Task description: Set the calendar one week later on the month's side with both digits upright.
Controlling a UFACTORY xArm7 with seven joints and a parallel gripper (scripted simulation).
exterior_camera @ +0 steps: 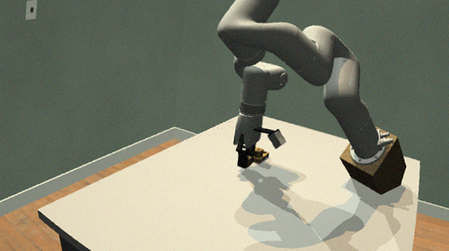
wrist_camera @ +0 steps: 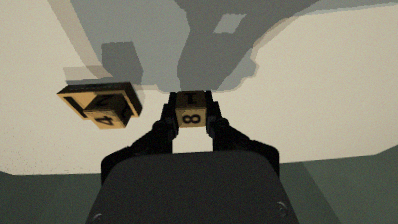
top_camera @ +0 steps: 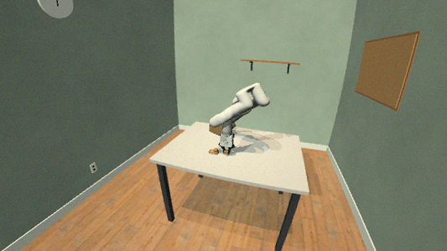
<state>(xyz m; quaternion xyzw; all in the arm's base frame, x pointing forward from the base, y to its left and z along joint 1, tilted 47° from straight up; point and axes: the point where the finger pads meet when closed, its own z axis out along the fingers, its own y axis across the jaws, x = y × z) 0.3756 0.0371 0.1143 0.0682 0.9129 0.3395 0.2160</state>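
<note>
My gripper [top_camera: 226, 151] [exterior_camera: 244, 158] [wrist_camera: 191, 101] points down at the table and is shut on a wooden cube [wrist_camera: 191, 118]. In the wrist view this cube shows an 8 on the side facing the camera and a 1, turned, on the face beyond it. The fingers hide its other two sides. The tray [wrist_camera: 131, 101] [exterior_camera: 263, 159] is to the left of the gripper in the wrist view. A second cube [wrist_camera: 105, 119] [exterior_camera: 259, 151] is in the tray and shows a 4, turned sideways, with another dark mark partly visible. The tray's left part holds no cube.
The white table [top_camera: 269, 169] [exterior_camera: 146, 185] carries all of this. The arm's wooden base block [exterior_camera: 380, 174] stands toward the table's far end from the tray. The arm's shadows fall across the tabletop beside the gripper.
</note>
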